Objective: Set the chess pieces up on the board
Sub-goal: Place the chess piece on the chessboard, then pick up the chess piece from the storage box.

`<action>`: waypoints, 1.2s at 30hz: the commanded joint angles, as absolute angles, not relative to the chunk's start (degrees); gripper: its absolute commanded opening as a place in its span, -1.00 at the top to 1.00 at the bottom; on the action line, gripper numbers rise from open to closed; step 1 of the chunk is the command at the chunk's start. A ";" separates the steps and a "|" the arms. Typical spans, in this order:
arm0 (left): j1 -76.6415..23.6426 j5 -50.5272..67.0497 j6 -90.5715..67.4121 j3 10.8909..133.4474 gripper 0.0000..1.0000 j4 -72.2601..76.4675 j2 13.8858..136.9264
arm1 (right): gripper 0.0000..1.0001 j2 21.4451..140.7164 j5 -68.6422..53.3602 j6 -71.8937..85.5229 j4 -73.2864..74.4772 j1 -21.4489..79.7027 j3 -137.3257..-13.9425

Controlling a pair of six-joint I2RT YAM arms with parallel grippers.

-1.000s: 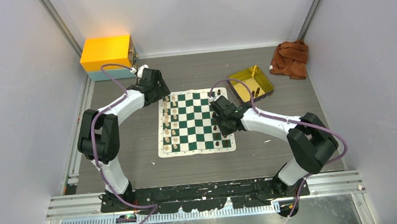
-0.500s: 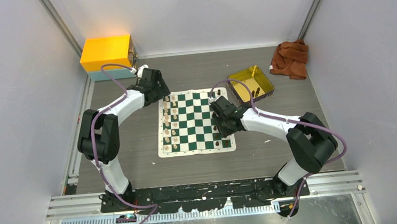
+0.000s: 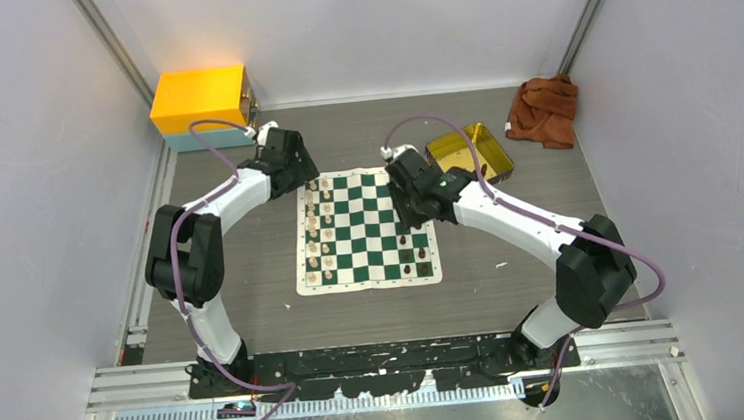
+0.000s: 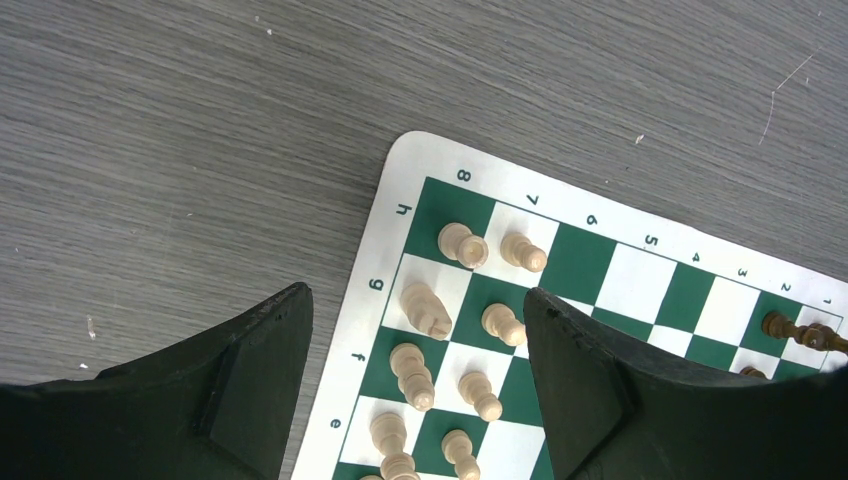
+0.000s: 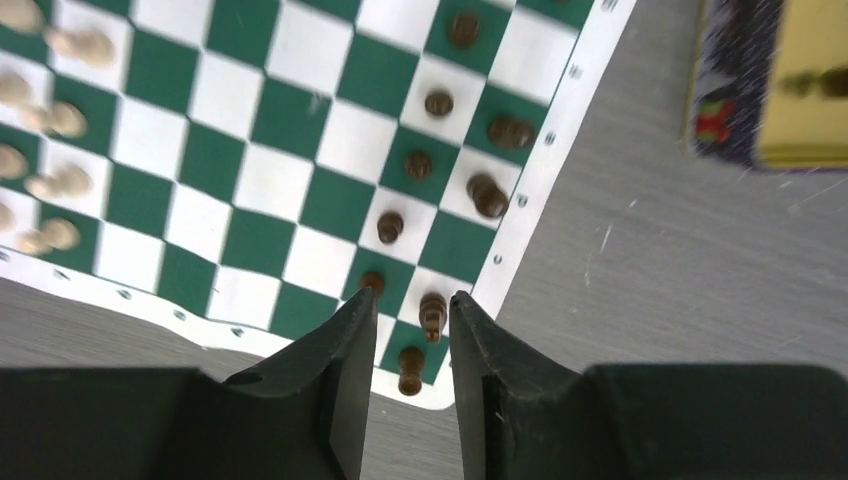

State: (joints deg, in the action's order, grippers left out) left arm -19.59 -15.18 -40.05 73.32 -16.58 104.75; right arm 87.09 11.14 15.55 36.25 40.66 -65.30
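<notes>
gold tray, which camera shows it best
The top external view: the gold tray shows nearly whole from above, interior included. The right wrist view catches only a blurred edge at its top right corner. The left wrist view misses it entirely.

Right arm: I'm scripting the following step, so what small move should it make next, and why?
Probably swing the right tool over to the gold tray. It stands open and empty above the dark pieces on the board, that side has empty squares, and more dark pieces seem to lie in the tray.
</notes>
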 commanded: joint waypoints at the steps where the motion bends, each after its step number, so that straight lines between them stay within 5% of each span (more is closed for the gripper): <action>1: -19.25 -15.63 -39.82 75.06 -0.55 -15.91 103.18 | 0.23 85.25 18.53 16.31 39.92 41.00 -75.46; 7: -19.25 -15.15 -40.14 75.20 -0.55 -15.76 103.18 | 0.23 93.91 31.69 19.67 44.80 36.53 -88.04; 16: -19.25 -14.82 -39.80 74.56 -0.55 -15.95 102.17 | 0.23 107.15 27.64 28.23 48.53 22.14 -101.20; 36: -18.69 -14.24 -39.38 74.03 -0.55 -15.93 101.78 | 0.23 115.42 20.81 34.74 46.76 11.31 -98.13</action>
State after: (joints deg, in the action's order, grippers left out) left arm -19.07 -14.37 -40.01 73.36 -16.60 104.75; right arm 115.92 21.58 32.82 48.25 11.79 -99.22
